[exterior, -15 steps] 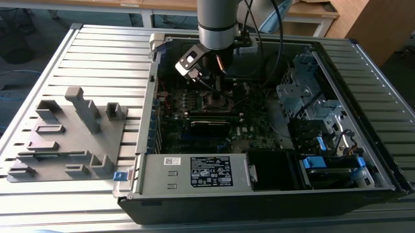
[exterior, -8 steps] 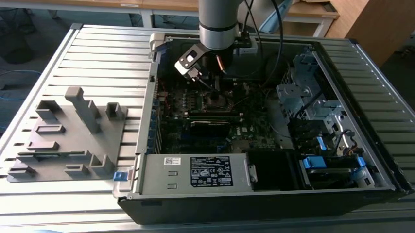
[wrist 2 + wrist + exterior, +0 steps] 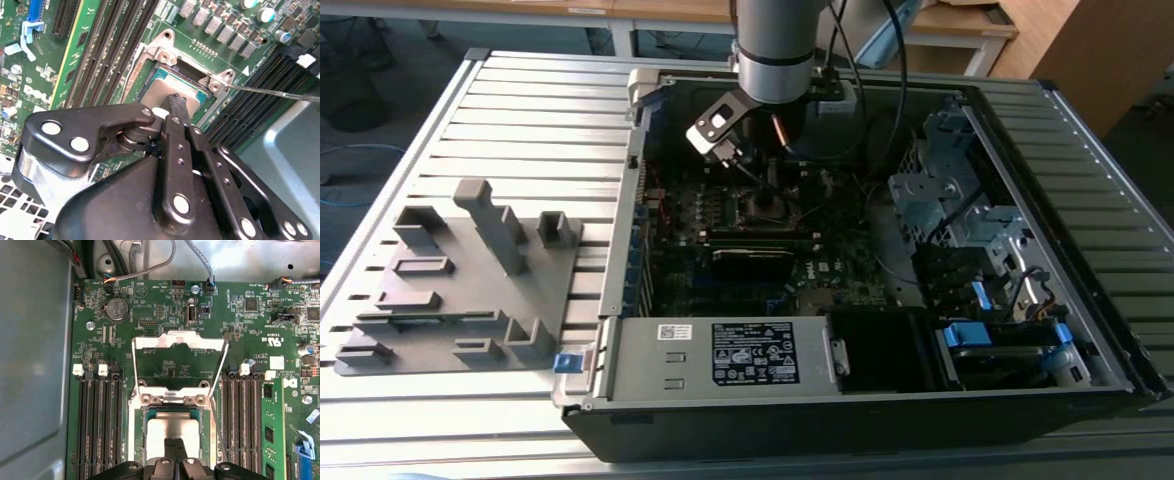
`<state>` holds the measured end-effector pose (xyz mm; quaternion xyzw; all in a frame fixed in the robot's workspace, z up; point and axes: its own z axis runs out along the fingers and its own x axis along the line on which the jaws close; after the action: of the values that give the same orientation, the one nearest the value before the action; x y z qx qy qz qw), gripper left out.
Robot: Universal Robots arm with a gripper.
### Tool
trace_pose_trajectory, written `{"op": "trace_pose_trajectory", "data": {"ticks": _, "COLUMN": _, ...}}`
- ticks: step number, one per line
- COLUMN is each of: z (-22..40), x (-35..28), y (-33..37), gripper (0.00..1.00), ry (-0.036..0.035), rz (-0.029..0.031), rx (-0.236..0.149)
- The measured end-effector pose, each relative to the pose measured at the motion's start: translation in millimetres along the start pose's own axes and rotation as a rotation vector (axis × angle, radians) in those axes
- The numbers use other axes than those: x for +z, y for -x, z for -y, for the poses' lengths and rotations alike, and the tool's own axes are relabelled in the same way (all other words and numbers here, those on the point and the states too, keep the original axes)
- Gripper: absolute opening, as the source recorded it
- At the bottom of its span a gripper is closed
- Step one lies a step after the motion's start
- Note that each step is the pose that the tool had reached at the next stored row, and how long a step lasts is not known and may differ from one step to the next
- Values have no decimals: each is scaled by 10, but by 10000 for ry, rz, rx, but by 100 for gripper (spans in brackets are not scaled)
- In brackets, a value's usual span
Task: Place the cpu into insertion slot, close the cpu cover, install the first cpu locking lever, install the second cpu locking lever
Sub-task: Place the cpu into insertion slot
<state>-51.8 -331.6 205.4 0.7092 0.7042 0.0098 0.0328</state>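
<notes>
- The cpu (image 3: pixel 172 426) lies flat in the insertion slot (image 3: pixel 201 415) on the motherboard (image 3: pixel 165 300).
- My claw (image 3: pixel 175 442) is clenched, empty, tips together right over the cpu's grey top.
- The cpu cover (image 3: pixel 150 343) stands swung open just behind the slot.

The arm (image 3: pixel 781 40) stands almost upright above the cpu (image 3: pixel 172 426), with its grey wrist part right over it. The gripper (image 3: pixel 177 104) points down at the cpu. In both wrist views its two fingers (image 3: pixel 169 452) lie tight against each other with no gap between them. Their tips sit on, or just above, the metal top of the cpu.
</notes>
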Motion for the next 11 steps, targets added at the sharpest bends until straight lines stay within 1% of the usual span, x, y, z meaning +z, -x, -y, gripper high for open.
{"op": "trace_pose_trajectory", "data": {"ticks": 1, "z": -13, "x": 7, "y": -1, "gripper": 11, "ry": -31, "rz": 23, "rx": 0}}
{"op": "trace_pose_trajectory", "data": {"ticks": 2, "z": -21, "x": 16, "y": -1, "gripper": 11, "ry": -52, "rz": 30, "rx": 1}}
{"op": "trace_pose_trajectory", "data": {"ticks": 6, "z": -23, "x": 59, "y": -1, "gripper": 11, "ry": -69, "rz": 38, "rx": 3}}
{"op": "trace_pose_trajectory", "data": {"ticks": 11, "z": -23, "x": 70, "y": -3, "gripper": 11, "ry": -64, "rz": 32, "rx": 3}}
